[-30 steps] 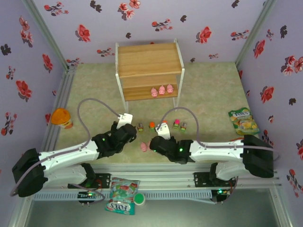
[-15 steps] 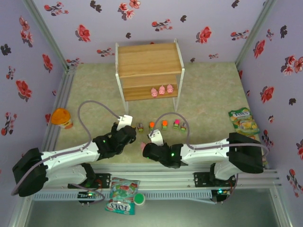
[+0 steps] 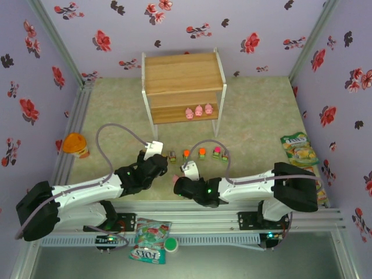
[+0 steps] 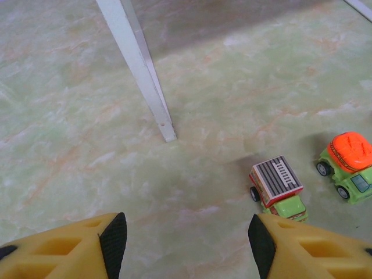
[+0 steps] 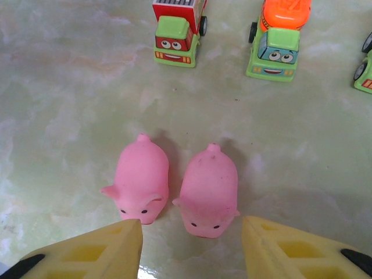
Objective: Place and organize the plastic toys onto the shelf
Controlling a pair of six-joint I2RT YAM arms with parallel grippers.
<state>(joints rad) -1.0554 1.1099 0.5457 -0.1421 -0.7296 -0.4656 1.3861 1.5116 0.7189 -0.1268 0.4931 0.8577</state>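
Hovering my right claw (image 5: 192,232), spread and empty, just short of two pink pigs (image 5: 141,183) lying side by side; cars (image 5: 177,32) at twelve o'clock, shelf (image 3: 183,75) farther that way. I judge this the reach: next, centre on one pig and pinch. Left claw (image 4: 186,232) spread, empty too

Bright, even overhead light fills the top view, and the light wooden two-tier shelf (image 3: 183,72) shades its own lower board. In the right wrist view the pale green marbled tabletop (image 5: 70,87) is sharp. The two pink plastic pigs (image 5: 142,180) cast soft shadows far and right, while the yellow fingertips (image 5: 99,250) at the near edge look slightly soft.
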